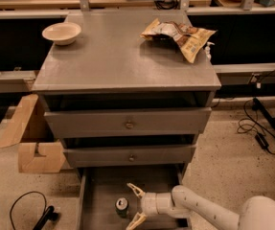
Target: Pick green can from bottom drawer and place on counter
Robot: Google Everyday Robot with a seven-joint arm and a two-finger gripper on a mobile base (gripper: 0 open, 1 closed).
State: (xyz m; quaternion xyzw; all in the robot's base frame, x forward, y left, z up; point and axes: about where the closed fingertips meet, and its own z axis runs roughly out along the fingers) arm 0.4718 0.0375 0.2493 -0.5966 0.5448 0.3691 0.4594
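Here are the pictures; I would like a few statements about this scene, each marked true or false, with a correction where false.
1. The green can stands in the bottom drawer. True.
2. The gripper is shut on the green can. False: it is open, low in the bottom drawer, right beside the green can.
3. A bowl sits on the counter. True.
4. The snack bag lies in the bottom drawer. False: it lies on the counter.

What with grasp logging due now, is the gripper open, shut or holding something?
Gripper: open, down in the bottom drawer, next to the green can, holding nothing.
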